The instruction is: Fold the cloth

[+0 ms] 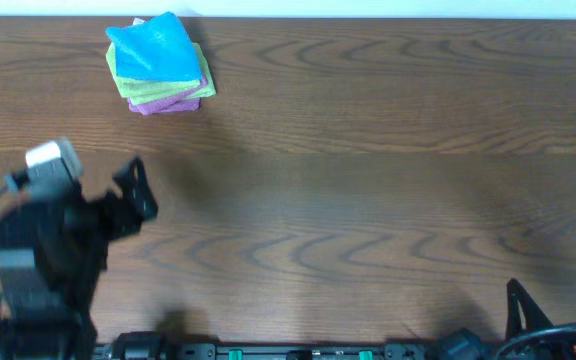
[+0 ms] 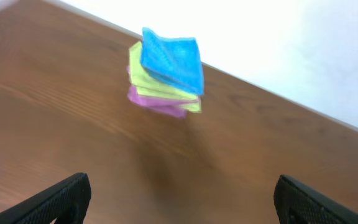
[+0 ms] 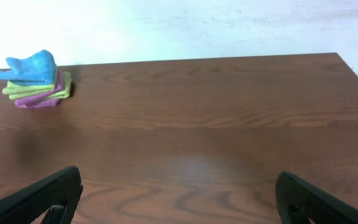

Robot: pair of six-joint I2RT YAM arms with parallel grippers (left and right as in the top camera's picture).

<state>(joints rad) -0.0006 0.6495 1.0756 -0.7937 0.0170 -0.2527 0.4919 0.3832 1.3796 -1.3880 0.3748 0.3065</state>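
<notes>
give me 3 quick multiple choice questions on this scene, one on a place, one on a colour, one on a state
1. Seen from overhead, where on the table is the stack?
A. near right corner
B. centre
C. far left

2. What colour is the top cloth of the stack?
A. green
B. blue
C. purple

3. How is the left end effector?
A. open, holding nothing
B. shut on a cloth
C. shut, holding nothing

Answers:
1 C: the stack sits by the far edge, on the left side.
2 B: the blue cloth lies on the green cloth, with the purple cloth at the bottom.
3 A: the left wrist view shows its fingers wide apart with only bare table between them.
</notes>
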